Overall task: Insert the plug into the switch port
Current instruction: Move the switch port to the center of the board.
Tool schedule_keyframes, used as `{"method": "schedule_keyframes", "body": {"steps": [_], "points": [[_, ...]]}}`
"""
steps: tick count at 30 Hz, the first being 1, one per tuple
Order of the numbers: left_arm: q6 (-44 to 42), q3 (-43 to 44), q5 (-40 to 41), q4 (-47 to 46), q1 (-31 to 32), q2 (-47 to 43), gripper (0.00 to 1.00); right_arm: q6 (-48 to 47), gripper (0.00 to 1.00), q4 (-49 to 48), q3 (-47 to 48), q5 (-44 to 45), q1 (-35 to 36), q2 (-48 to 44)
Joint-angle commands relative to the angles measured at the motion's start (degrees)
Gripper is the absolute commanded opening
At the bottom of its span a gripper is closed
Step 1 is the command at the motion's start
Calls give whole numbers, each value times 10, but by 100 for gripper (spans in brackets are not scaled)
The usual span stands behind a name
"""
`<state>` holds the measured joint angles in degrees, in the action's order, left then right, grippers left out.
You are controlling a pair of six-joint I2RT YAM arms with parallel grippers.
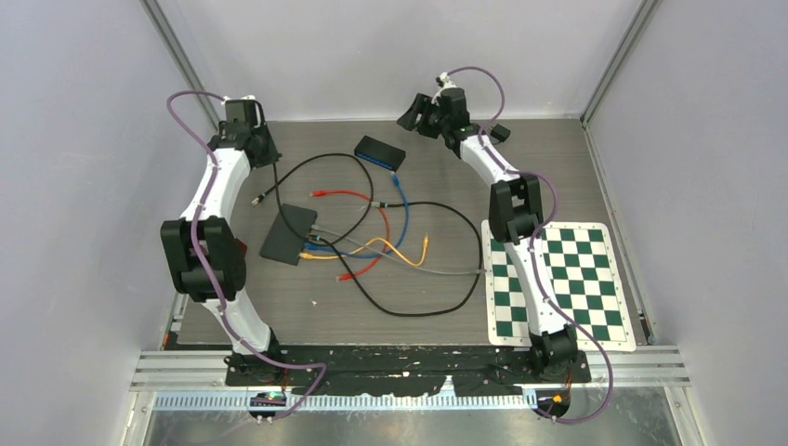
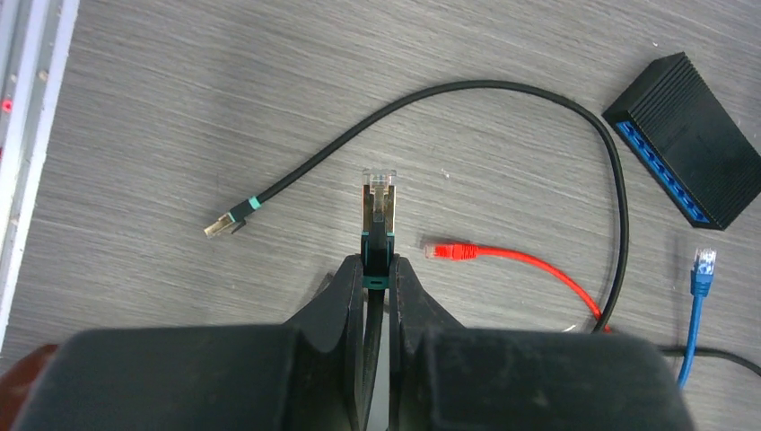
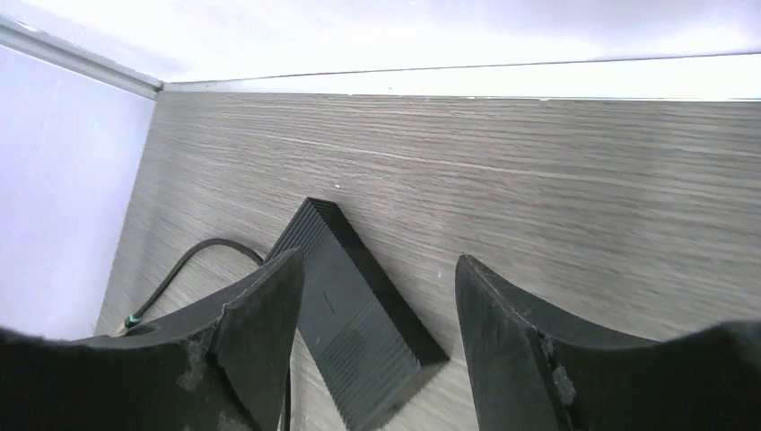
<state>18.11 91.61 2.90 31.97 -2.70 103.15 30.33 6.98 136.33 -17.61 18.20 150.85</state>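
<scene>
Mid-table, near: flat dark box among tangled cables. Far left: left gripper clenched on the black lead's plug, clear tip protruding, well apart from switch. Far: right gripper released, jaws spread over switch.

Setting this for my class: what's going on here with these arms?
The left gripper is shut on the plug, holding it above the table, well short of the switch. The right gripper is open over that switch at the far side. The plug is not yet inserted.
</scene>
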Motion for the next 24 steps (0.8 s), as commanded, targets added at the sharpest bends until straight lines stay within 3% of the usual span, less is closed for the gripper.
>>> {"method": "schedule_keyframes", "body": {"steps": [1, 6, 10, 13, 19, 24], "points": [[15, -22, -26, -45, -1, -45, 0, 68, 70, -94, 52, -44, 15, 40], [23, -37, -116, -81, 2, -34, 0, 95, 69, -102, 15, -58, 17, 45], [-23, -39, -164, -119, 20, -4, 0, 72, 67, -78, 22, -79, 23, 49], [-43, -6, -180, -97, 46, 41, 0, -10, 65, 9, 25, -61, 31, 33], [-10, 1, -206, -108, 65, 98, 0, -71, 61, 110, 16, -2, 36, 8], [18, 0, -231, -124, 72, 116, 0, -94, 48, 159, -2, 6, 38, 0]]}}
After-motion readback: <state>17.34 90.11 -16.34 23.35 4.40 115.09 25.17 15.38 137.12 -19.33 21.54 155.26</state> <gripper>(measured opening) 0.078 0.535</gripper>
